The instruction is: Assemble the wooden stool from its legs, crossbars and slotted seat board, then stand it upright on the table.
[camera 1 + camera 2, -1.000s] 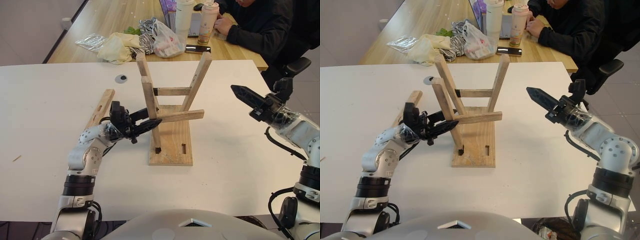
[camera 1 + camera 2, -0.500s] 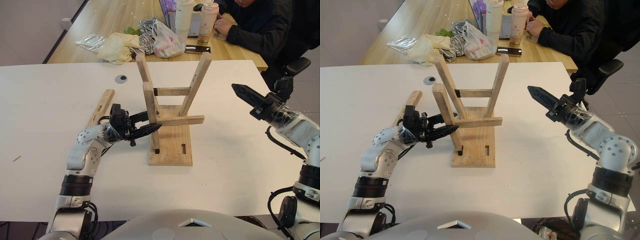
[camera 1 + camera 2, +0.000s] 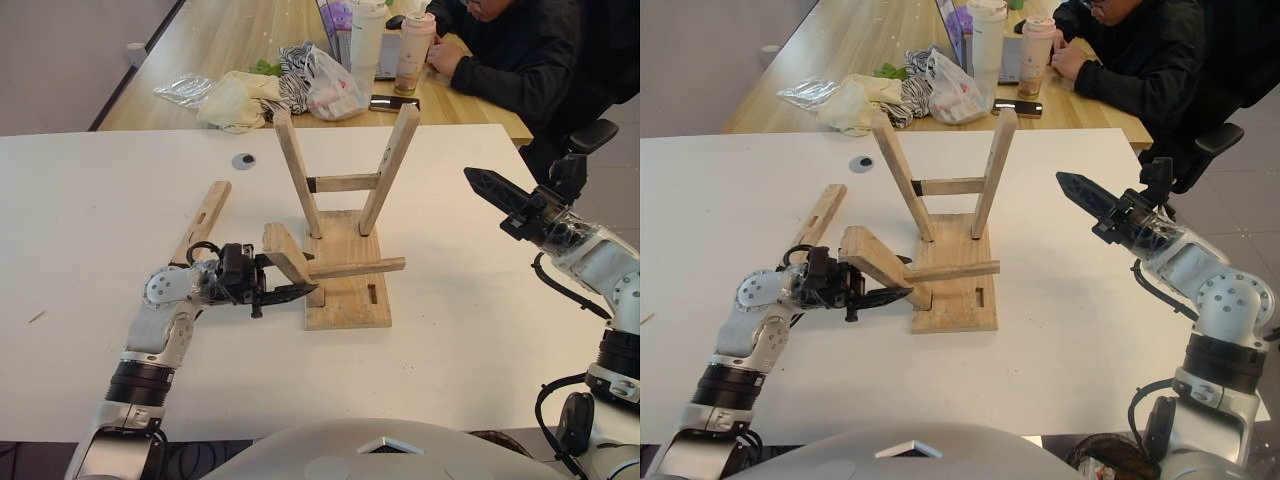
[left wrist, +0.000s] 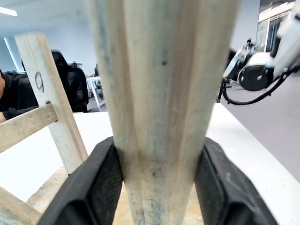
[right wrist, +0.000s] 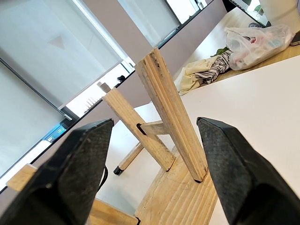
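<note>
The slotted seat board (image 3: 347,285) lies flat on the white table. Two legs (image 3: 297,172) (image 3: 391,155) stand in its far slots, joined by a crossbar (image 3: 343,183). A third leg (image 3: 286,259) slants up toward me from the board's near left slot, with a second crossbar (image 3: 357,267) reaching right from it. My left gripper (image 3: 292,291) is shut on that leaning leg (image 4: 159,93), whose wood sits between both pads (image 4: 96,185). A loose leg (image 3: 204,219) lies flat farther left. My right gripper (image 3: 487,188) hovers open above the table, well right of the stool, with wide-apart fingers (image 5: 84,173).
A small grey disc (image 3: 243,160) lies on the table behind the loose leg. Beyond the far edge, a wooden table (image 3: 210,40) carries bags, bottles and a phone, with a person sitting at it. Bare tabletop (image 3: 470,320) stretches between the board and my right arm.
The leg in my left gripper has tipped from nearly upright to a slant toward me. The left gripper dropped closer to the table with it. The right arm barely moved.
</note>
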